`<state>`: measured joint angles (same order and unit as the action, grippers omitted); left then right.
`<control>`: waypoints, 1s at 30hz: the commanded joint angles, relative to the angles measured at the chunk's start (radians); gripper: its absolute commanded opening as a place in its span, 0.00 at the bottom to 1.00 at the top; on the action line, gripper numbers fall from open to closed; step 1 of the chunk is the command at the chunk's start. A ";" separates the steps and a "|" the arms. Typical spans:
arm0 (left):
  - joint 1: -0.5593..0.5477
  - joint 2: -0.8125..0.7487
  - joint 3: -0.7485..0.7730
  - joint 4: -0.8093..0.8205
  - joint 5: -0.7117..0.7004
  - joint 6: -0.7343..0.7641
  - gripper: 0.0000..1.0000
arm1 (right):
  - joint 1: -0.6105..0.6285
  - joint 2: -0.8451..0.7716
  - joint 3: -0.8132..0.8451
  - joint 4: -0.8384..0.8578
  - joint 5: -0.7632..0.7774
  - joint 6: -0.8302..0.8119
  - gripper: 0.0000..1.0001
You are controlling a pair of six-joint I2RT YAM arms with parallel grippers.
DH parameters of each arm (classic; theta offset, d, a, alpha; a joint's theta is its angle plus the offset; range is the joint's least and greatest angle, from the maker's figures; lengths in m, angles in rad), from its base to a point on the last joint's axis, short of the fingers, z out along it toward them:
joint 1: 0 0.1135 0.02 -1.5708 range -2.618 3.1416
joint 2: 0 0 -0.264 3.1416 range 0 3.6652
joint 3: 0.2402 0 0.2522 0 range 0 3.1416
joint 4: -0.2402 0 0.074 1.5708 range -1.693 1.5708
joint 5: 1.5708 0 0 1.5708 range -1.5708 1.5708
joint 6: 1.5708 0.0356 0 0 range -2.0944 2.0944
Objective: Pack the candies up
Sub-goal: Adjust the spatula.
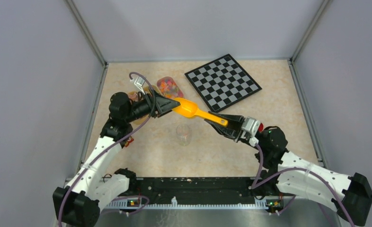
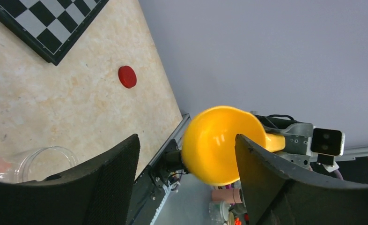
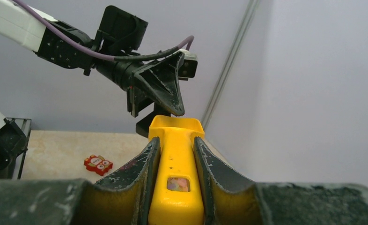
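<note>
1 scoop [image 1: 190, 108] | right fingers [image 3: 137, 176] clamped on it | left fingers [image 2: 109, 180] spread wide around it

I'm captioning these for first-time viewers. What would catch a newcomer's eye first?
The yellow scoop stands out first, held up at the centre between both arms. The right hand is shut on its handle and the left hand is open around its bowl. Just behind it is a clear container of bright candies, with a chessboard lying at the far right.
</note>
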<state>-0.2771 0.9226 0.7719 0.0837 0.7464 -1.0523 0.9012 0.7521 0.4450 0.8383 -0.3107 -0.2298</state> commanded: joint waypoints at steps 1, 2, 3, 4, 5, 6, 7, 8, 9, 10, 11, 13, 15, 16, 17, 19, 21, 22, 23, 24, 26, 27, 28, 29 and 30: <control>0.003 0.022 -0.020 0.152 0.063 -0.099 0.71 | 0.012 0.042 0.013 0.048 0.010 0.030 0.00; 0.003 0.022 -0.031 0.152 0.052 -0.110 0.64 | 0.012 0.048 0.009 0.045 0.019 0.035 0.00; 0.003 0.019 -0.042 0.154 0.039 -0.125 0.57 | 0.012 0.050 0.004 0.038 0.029 0.043 0.00; 0.003 0.017 -0.057 0.160 0.026 -0.141 0.52 | 0.011 0.050 -0.004 0.031 0.035 0.046 0.00; 0.004 0.015 -0.069 0.167 0.014 -0.159 0.47 | 0.011 0.048 -0.012 0.023 0.041 0.048 0.02; 0.003 0.013 -0.082 0.174 0.005 -0.178 0.42 | 0.011 0.046 -0.020 0.009 0.043 0.048 0.04; 0.003 0.013 -0.094 0.182 -0.001 -0.200 0.37 | 0.012 0.041 -0.025 -0.016 0.042 0.044 0.05; 0.003 0.016 -0.104 0.192 -0.005 -0.219 0.31 | 0.012 0.036 -0.026 -0.050 0.044 0.037 0.07; 0.003 0.019 -0.112 0.198 -0.007 -0.239 0.25 | 0.011 0.030 -0.024 -0.090 0.047 0.026 0.10; 0.003 0.024 -0.118 0.198 -0.008 -0.252 0.17 | 0.011 0.024 -0.022 -0.136 0.051 0.013 0.11; 0.004 0.030 -0.120 0.193 -0.008 -0.260 0.11 | 0.011 0.018 -0.017 -0.179 0.057 0.001 0.13; 0.003 0.045 -0.116 0.174 -0.001 -0.262 0.00 | 0.011 -0.001 -0.009 -0.257 0.068 -0.023 0.17; 0.003 0.057 -0.110 0.154 0.008 -0.248 0.00 | 0.012 -0.023 -0.004 -0.319 0.075 -0.033 0.23; 0.003 0.060 -0.108 0.145 0.012 -0.241 0.00 | 0.012 -0.031 0.000 -0.345 0.079 -0.037 0.24; 0.003 0.061 -0.104 0.133 0.012 -0.236 0.00 | 0.011 -0.039 0.008 -0.373 0.086 -0.041 0.25; 0.003 0.055 -0.103 0.099 0.001 -0.234 0.00 | 0.011 -0.040 0.024 -0.431 0.093 -0.049 0.27; 0.003 0.048 -0.108 0.084 -0.006 -0.245 0.00 | 0.011 -0.034 0.036 -0.467 0.078 -0.071 0.33; 0.003 0.047 -0.108 0.083 -0.003 -0.251 0.00 | 0.011 -0.030 0.041 -0.482 0.067 -0.084 0.35; 0.003 0.050 -0.106 0.076 0.002 -0.256 0.00 | 0.011 -0.025 0.047 -0.495 0.058 -0.098 0.38; 0.003 0.051 -0.103 0.065 0.007 -0.259 0.00 | 0.011 -0.021 0.054 -0.504 0.054 -0.109 0.38; 0.003 0.056 -0.096 0.033 0.013 -0.259 0.00 | 0.011 -0.010 0.068 -0.517 0.053 -0.127 0.38; 0.003 0.056 -0.092 0.015 0.012 -0.258 0.00 | 0.011 -0.005 0.076 -0.526 0.054 -0.134 0.37; 0.003 0.057 -0.090 0.002 0.011 -0.254 0.00 | 0.011 -0.001 0.084 -0.532 0.053 -0.138 0.37; 0.003 0.058 -0.081 -0.020 0.005 -0.241 0.00 | 0.011 0.001 0.088 -0.533 0.051 -0.141 0.37; 0.003 0.060 -0.067 -0.065 -0.010 -0.220 0.00 | 0.011 0.002 0.090 -0.531 0.047 -0.144 0.39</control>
<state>-0.2726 0.9905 0.6518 0.0887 0.7399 -1.3064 0.9012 0.7490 0.4648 0.3264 -0.2459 -0.3374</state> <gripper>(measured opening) 0.027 0.372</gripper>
